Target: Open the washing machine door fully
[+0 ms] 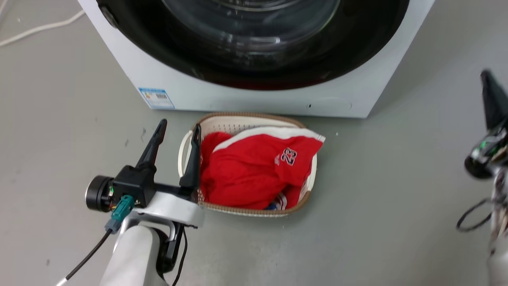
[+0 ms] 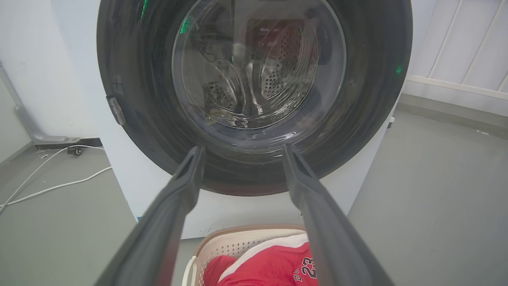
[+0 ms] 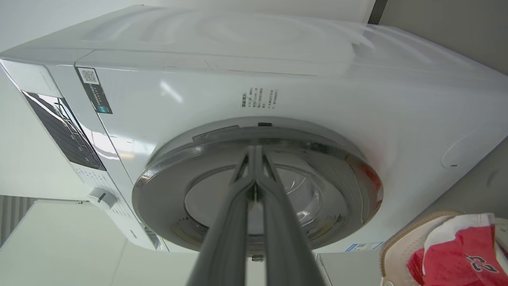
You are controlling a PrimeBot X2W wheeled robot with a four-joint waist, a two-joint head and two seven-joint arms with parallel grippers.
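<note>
Head view first: we're looking down at the white washing machine [image 1: 238, 99], and the washing machine door [image 1: 158, 51] is that big black ring with the glass middle, running off the top edge of the shot. On the floor [image 1: 397, 178] just in front of the machine sits a laundry basket [image 1: 246, 116] with a red jersey [image 1: 254, 167] in it, number 23 showing. Our left hand [image 1: 179, 126] is at the lower left with its fingers spread apart, one of them crossing over the basket's left rim. The right hand [image 1: 487, 81] is way over at the right edge, pretty blurry.

Left wrist view: the left hand [image 2: 242, 150] points straight at the door [image 2: 369, 79], fingers wide apart and holding nothing. We can see the drum holes through the glass. The basket [image 2: 238, 242] and jersey [image 2: 274, 266] peek in at the bottom, and a white cable [image 2: 59, 184] lies on the floor off to the left.

Right wrist view: the right hand [image 3: 256, 150] has its fingers pressed together, nothing between them, aimed at the door's [image 3: 178, 174] rim. The door stands a little off the machine's [image 3: 357, 107] front, so slightly ajar as far as we can tell. A control knob [image 3: 102, 197] shows nearby.
</note>
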